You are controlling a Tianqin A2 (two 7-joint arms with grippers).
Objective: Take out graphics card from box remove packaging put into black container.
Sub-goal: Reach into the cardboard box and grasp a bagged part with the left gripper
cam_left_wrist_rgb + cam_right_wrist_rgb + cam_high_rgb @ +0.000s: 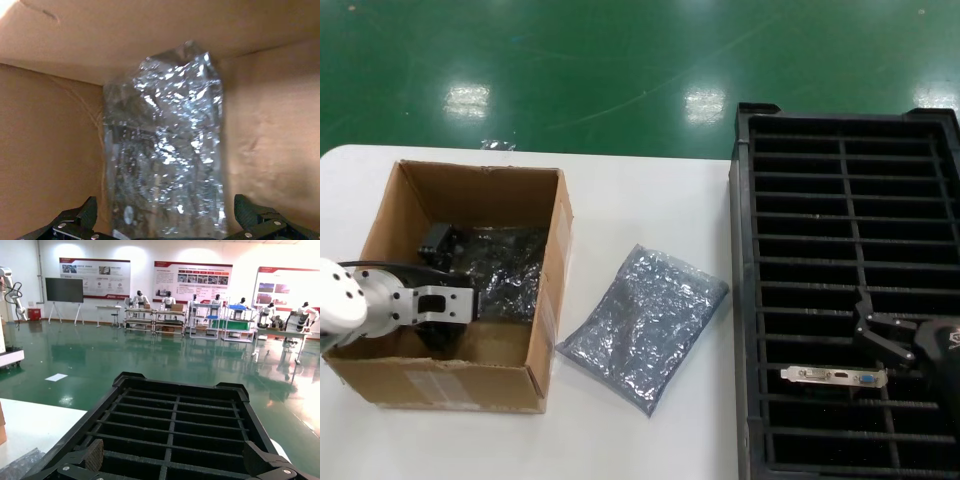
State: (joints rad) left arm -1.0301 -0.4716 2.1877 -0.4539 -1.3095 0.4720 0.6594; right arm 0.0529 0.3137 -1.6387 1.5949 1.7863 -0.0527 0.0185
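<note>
- Left gripper (445,305) reached down inside the box (380,215); fingers (80,217) spread wide on either side of a bagged card (162,165), not clamped, apparently lined up for a grasp.
- Bagged card stood against the inner cardboard wall; crinkly, shiny, translucent wrap, dark circuit detail faintly visible through it.
- Packaging (645,325) lying flat on the white table (650,185) between box and crate, empty by the look of it; grey-silver, wrinkled, set aside clear of both.
- Black container (740,300) at the right: raised rim, ribbed slots in two columns.
- Graphics card (832,376) lodged in a near slot, silver bracket with blue port facing up.
- Right gripper (882,335) just above that card; fingers (92,455) parted, holding nothing.
</note>
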